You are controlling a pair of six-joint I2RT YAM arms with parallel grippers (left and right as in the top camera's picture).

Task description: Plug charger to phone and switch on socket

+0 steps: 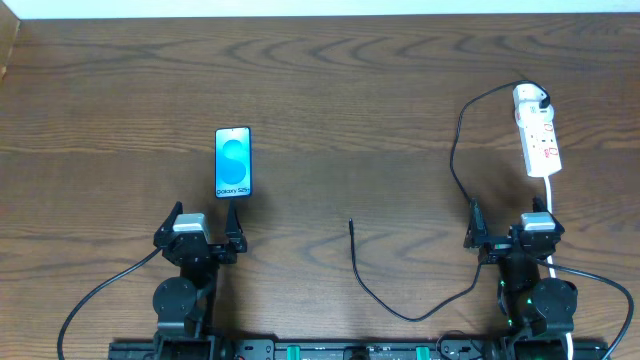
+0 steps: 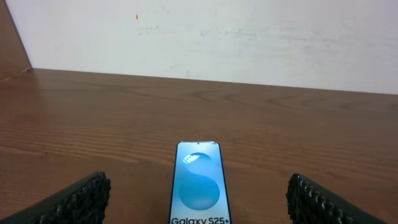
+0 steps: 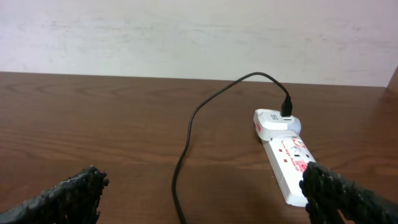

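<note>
The phone [image 1: 233, 162] lies flat on the table at left, blue screen up; in the left wrist view [image 2: 199, 183] it lies between my open fingers. My left gripper [image 1: 204, 222] is open and empty, just in front of the phone. The socket [image 1: 537, 130], a white power strip, lies at the right rear and shows in the right wrist view [image 3: 289, 158]. The charger's white plug [image 1: 530, 97] sits in it [image 3: 273, 122]. The black cable [image 1: 455, 150] loops forward and left, and its connector tip [image 1: 351, 222] lies loose mid-table. My right gripper [image 1: 510, 232] is open and empty, in front of the socket.
The socket's white cord [image 1: 552, 200] runs forward past my right gripper. Thick black arm cables [image 1: 90, 300] curve at the front corners. A pale wall [image 2: 199, 37] stands behind the table's far edge.
</note>
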